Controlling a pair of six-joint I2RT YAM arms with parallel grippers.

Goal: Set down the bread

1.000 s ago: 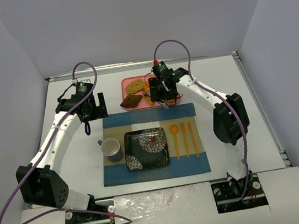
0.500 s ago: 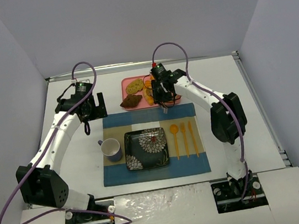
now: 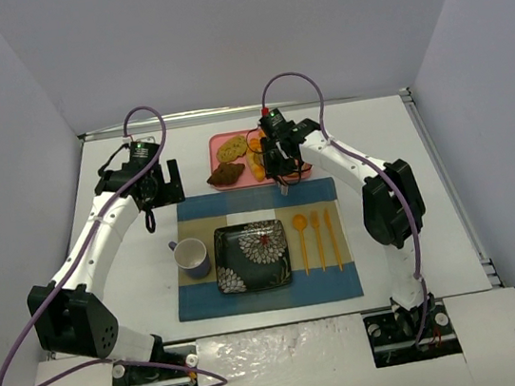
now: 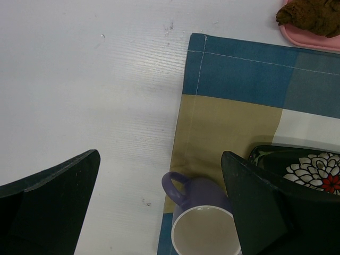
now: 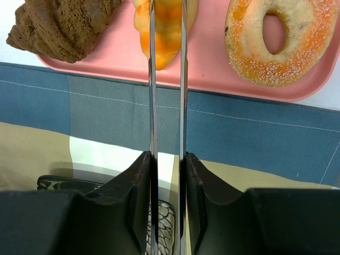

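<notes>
The right arm has slid a touch left over the tray since a second ago, and for the last half second it has barely budged. The left arm hasn't stirred at all.

The right hand (image 5: 167, 8) has its fingers drawn in to a narrow slot, right over the croissant (image 5: 167, 48). The pastry shows between the blades and bulges out on both sides of them. Is it truly pinched, or are the blades only resting on top? I cannot tell. The croissant sits on the pink tray (image 5: 212, 66) at the far edge of the placemat (image 3: 333, 283), with a brown pastry (image 5: 58, 26) to its left and a donut (image 5: 276, 40) to its right.

The left hand (image 4: 159, 156) hangs spread wide above the purple mug (image 4: 204, 228), holding nothing.

Now the danger. That slot looks narrower than the croissant's body, so a lift may catch only a ridge and the pastry could swing or drop back. A tapered, rounded shape can squirt out of thin blades. The neighbours are close too, so a dragged croissant could shove the donut or shift the tray. On the carry to the flowered plate (image 3: 236, 244), likely the target, a loose hold could drop it short.
</notes>
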